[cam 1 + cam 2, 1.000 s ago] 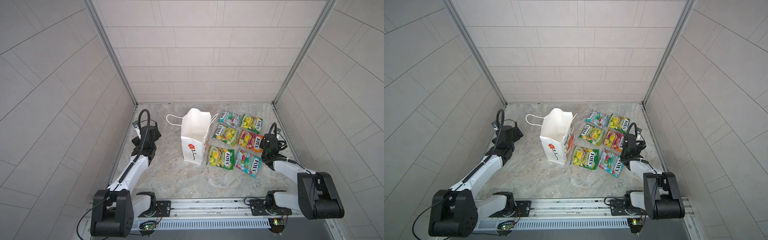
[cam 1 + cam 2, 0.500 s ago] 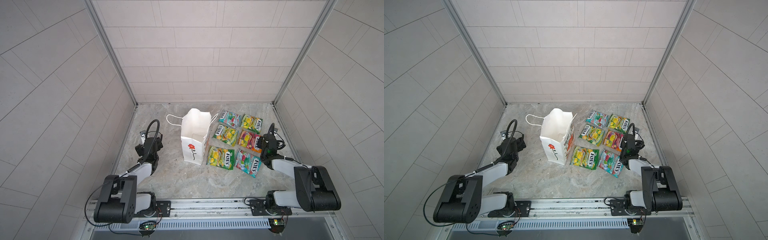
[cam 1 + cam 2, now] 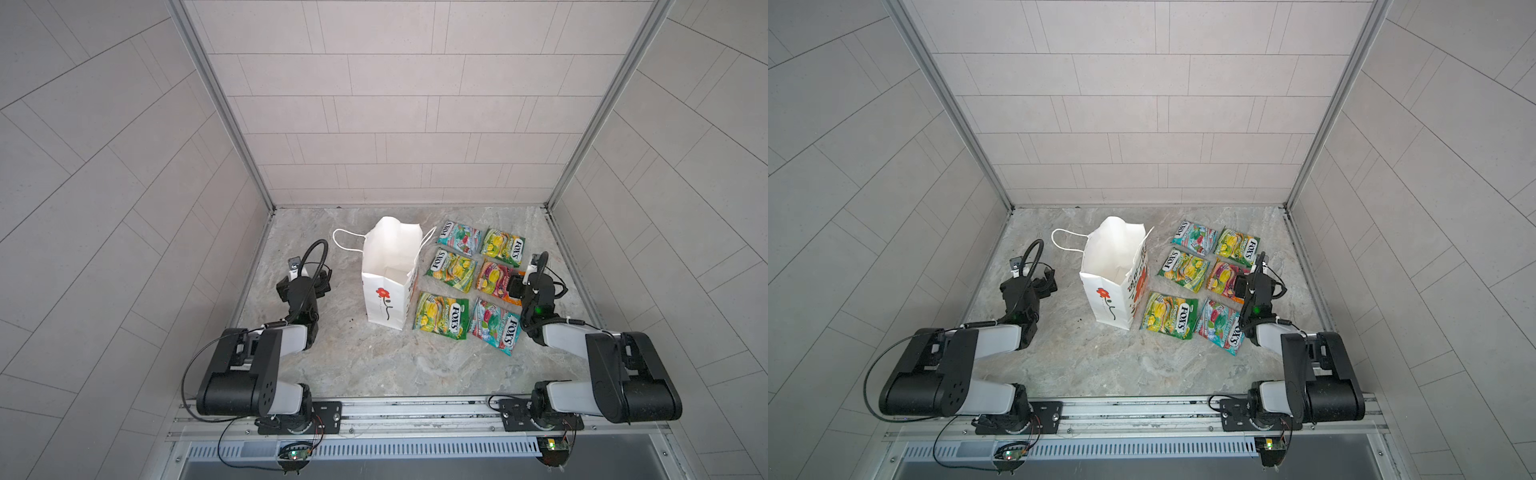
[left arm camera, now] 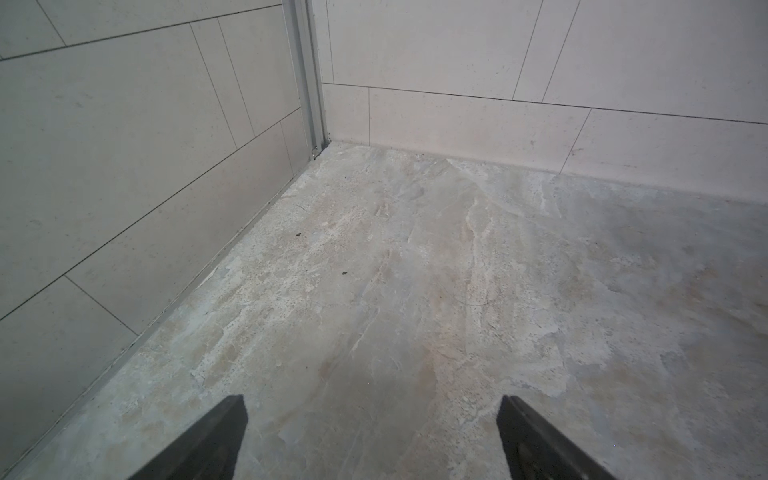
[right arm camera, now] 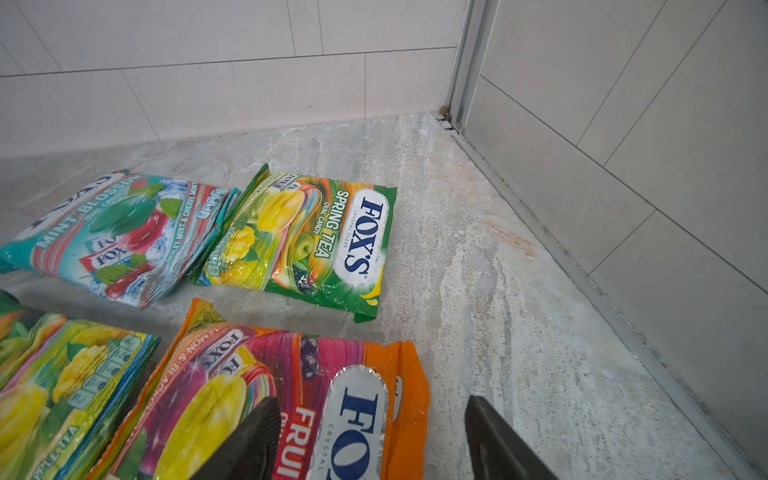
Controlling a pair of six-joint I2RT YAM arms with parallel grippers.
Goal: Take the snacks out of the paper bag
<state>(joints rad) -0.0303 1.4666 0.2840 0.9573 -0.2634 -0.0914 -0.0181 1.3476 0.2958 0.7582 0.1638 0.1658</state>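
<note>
Snacks [image 3: 441, 320], centre-right in a top view, look light, slippery, floppy: pinch a crimped edge; left tool [image 4: 370, 399] and right tool [image 5: 372, 400] both apart, empty.

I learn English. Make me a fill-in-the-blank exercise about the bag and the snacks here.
1. The paper bag stands ____.
2. ____ snacks lie outside it.
3. The left gripper is ____ and holds nothing.
4. The right gripper hovers over a packet with an ____ edge.
Missing words: upright; six; open; orange.
</note>
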